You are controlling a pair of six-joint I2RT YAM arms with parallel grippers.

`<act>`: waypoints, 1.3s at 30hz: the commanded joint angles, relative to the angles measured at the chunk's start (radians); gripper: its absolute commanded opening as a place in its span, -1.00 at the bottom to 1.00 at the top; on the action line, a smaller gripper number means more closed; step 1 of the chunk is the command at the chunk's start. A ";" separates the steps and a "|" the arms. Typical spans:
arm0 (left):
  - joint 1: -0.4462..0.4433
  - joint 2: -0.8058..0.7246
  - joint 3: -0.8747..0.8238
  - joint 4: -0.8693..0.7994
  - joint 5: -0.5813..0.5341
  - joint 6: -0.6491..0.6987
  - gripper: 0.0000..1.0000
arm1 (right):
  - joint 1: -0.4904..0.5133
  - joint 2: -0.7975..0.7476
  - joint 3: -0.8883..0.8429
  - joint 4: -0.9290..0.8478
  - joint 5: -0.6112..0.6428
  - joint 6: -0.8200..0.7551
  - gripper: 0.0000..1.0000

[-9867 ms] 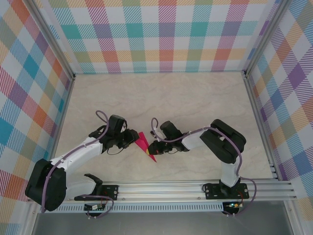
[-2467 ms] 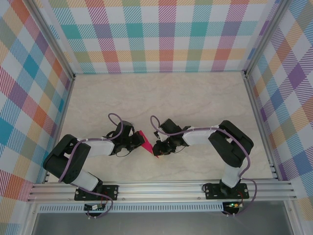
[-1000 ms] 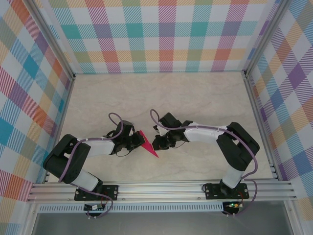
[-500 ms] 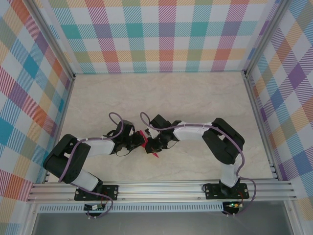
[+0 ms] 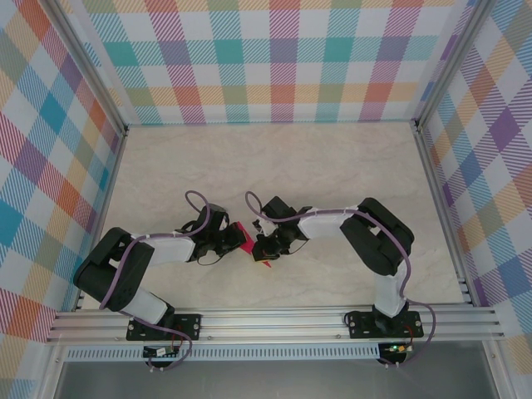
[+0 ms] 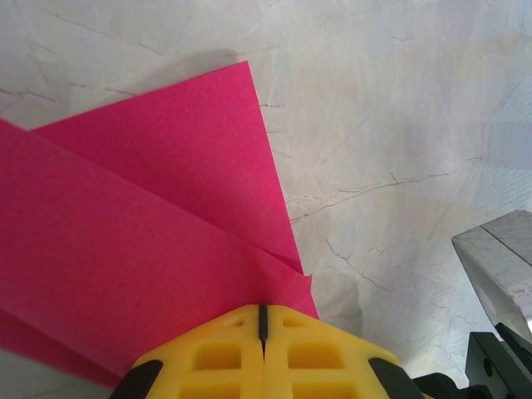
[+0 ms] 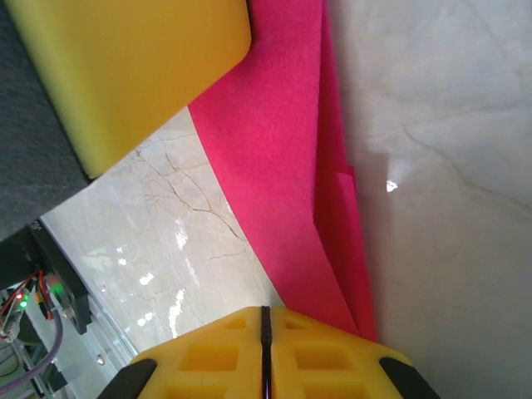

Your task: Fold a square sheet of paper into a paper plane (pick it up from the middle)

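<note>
Shifted left since a second ago: the right fingers, now over the square sheet of paper and hiding most of the long pink outline open to view then. Unchanged in that time: the left arm, low and stretched toward the right. Paper on the bench, slightly left of centre and toward the near side, between the two wrists; one pink patch just beside the left fingers, one small pointed tip poking out on the near side of the right ones. In the left wrist view: folded pink layers flat on the pale marbled surface, a diagonal crease running down to the yellow left fingers, clenched pad against pad with only a thin seam between. In the right wrist view: yellow right fingers likewise clenched, a narrow folded strip of the paper running from them to one left finger. Both pairs touching the paper; a real pinch on a layer inside either seam impossible to confirm
</note>
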 commanded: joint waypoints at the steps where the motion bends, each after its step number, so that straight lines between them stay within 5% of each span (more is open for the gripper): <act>1: 0.004 0.041 -0.022 -0.117 -0.055 0.029 -1.00 | -0.016 -0.008 -0.063 -0.034 -0.003 0.008 -0.80; 39: 0.015 0.031 -0.025 -0.122 -0.049 0.038 -1.00 | -0.066 -0.116 -0.264 -0.057 -0.005 -0.016 -0.81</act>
